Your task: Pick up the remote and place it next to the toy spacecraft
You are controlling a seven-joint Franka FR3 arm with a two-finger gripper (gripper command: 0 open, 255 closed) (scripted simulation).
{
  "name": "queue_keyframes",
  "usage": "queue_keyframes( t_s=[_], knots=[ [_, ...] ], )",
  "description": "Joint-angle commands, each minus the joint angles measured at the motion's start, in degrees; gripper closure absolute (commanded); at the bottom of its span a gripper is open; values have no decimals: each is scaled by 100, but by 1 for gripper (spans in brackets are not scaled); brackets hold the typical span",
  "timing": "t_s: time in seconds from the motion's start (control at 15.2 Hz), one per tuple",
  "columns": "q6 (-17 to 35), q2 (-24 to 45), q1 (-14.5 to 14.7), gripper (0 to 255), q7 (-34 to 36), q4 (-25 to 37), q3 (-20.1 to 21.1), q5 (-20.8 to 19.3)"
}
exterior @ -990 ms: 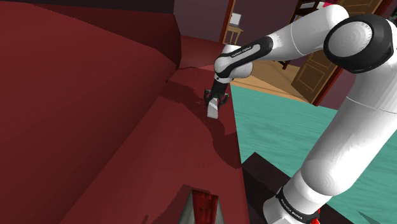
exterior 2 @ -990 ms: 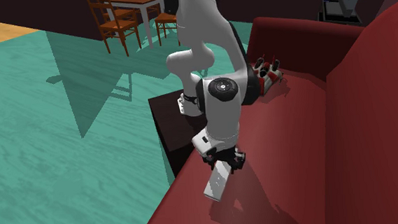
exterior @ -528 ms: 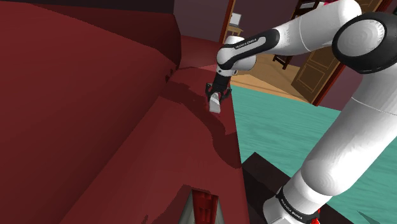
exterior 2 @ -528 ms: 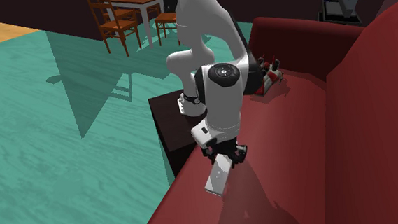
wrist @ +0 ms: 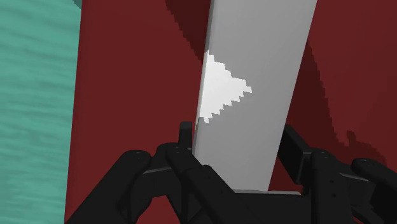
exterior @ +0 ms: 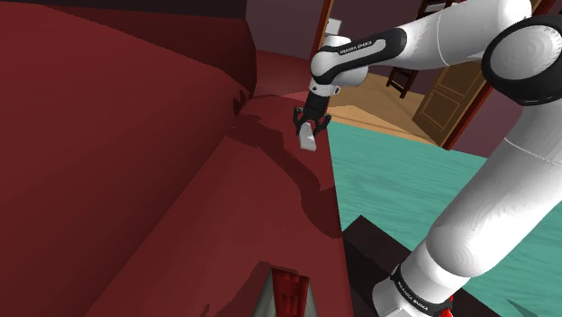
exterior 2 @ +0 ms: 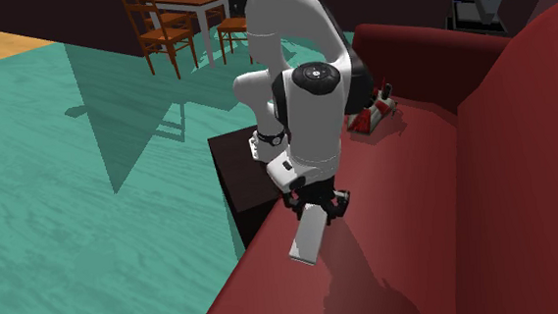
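I see the gripper (exterior 2: 314,200) clamped on the upper end of the remote (exterior 2: 308,236), one black finger pressed to each long side. The remote is a plain, long, flat slab drawn pale grey, with no buttons or markings that I can make out. In the wrist view it runs straight out from between the fingers (wrist: 184,135), with one brighter white patch along one edge of its face (wrist: 254,63). It hangs lengthwise below the gripper, a little tilted, over the front edge of the dark red sofa's (exterior 2: 417,203) seat. Its shadow falls on the cushion apart from it, so I read it as off the seat. In the shoulder view the gripper (exterior: 308,122) and remote (exterior: 309,137) sit above that same front edge, near the seat's far end. The red and white toy spacecraft (exterior 2: 377,107) lies on the seat at the opposite end by the armrest, well apart from the remote. The teal floor (exterior 2: 93,210) runs along the sofa's front.
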Motion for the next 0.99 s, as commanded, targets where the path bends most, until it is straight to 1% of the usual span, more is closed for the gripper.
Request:
queue_keyframes(
  t_s=[0.0,0.73,0.79,0.92],
  knots=[
    [-147,-60,-4,255,4,87,-4,-8],
    [-968,-264,-5,255,51,705,-5,-40],
    [-997,-270,-5,255,52,728,-5,-41],
    [-943,-505,111,255,295,450,120,-51]
  ],
)
